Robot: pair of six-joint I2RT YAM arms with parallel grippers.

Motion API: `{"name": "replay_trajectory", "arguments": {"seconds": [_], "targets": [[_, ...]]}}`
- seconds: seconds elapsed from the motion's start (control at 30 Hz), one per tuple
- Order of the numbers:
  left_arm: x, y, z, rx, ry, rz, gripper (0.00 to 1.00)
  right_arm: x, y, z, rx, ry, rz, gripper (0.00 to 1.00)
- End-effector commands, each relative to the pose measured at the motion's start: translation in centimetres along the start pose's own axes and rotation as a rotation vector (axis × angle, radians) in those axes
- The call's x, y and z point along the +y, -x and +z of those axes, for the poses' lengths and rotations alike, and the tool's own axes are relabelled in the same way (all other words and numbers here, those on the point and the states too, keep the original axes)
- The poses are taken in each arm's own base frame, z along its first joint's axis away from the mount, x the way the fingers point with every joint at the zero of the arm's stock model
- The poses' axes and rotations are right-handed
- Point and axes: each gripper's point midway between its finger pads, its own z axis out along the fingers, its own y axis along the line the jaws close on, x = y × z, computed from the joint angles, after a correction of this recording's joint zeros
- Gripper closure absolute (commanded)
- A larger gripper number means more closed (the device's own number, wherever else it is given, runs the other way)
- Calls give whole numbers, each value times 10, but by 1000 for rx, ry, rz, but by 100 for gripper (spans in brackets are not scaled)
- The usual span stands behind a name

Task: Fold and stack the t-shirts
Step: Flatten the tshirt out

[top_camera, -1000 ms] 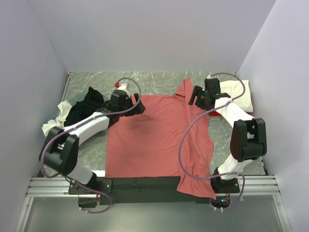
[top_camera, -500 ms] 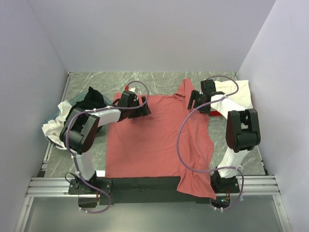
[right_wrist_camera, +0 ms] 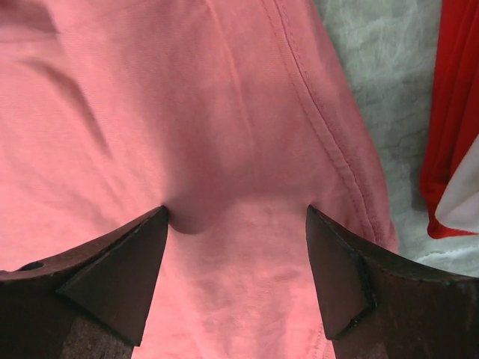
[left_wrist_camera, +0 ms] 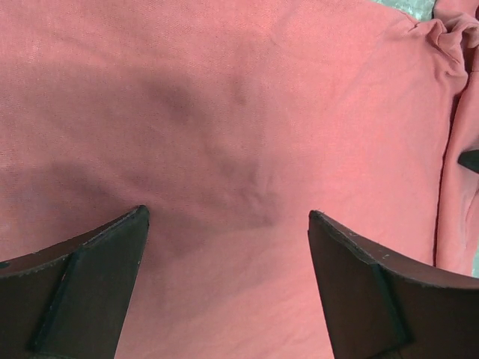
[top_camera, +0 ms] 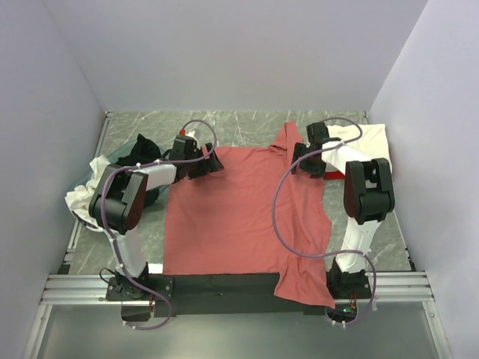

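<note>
Salmon shirt (top_camera: 239,217) lies beneath both wide-spread pincers; left pincer (top_camera: 209,166) has drawn back slightly, right pincer (top_camera: 302,162) has moved down.

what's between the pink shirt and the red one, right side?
Just bare table between the pink shirt and the red shirt, nothing on it. The right wrist view shows it.
</note>
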Motion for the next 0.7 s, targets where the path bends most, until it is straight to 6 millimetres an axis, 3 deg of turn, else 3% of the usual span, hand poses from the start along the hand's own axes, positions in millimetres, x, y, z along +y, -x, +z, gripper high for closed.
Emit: {"name": "replay_trajectory", "arguments": {"seconds": [0.0, 0.37, 0.67], "targets": [[4, 2, 3, 2, -23, -2, 7, -2, 8, -2, 4, -28, -24, 20], [15, 16, 3, -10, -17, -16, 7, -38, 1, 10, 75, -157, -1, 20], [32, 27, 0, -14, -28, -48, 7, -42, 11, 11, 100, -179, 0, 20]]}}
